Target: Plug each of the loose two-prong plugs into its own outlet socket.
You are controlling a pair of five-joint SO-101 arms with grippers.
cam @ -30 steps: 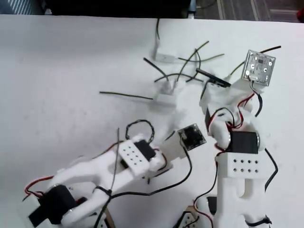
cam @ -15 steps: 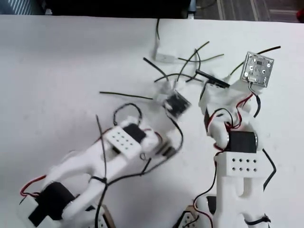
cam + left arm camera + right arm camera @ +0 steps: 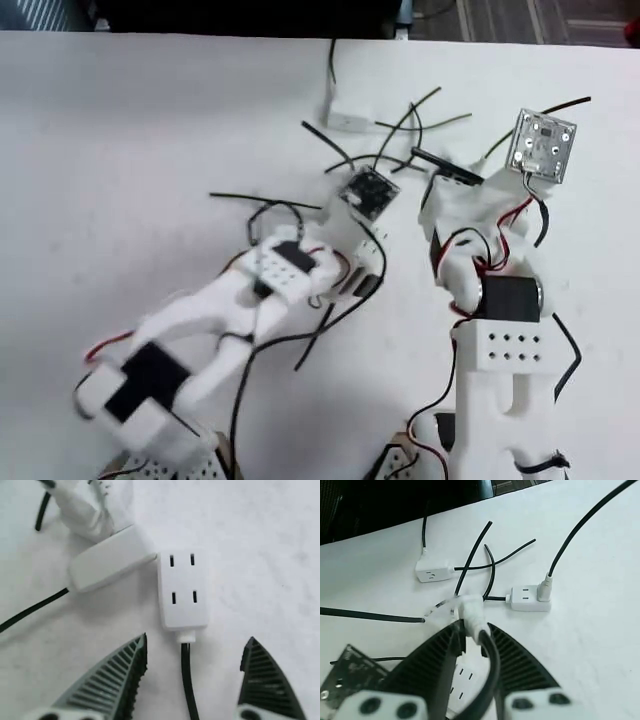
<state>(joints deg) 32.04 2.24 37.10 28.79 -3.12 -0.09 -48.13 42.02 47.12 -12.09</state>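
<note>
My left pincer [image 3: 192,680] hangs wide open and empty, the white outlet block [image 3: 182,590] lying on the surface [image 3: 260,540] just ahead of it, long axis and cord [image 3: 186,672] running straight back between the jaws, while my right pincer [image 3: 472,630] is clamped on a white plug [image 3: 470,611].

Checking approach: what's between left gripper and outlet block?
In the left wrist view, the outlet block has its black cord leading between the open left gripper fingers; otherwise bare table between gripper and block.
</note>
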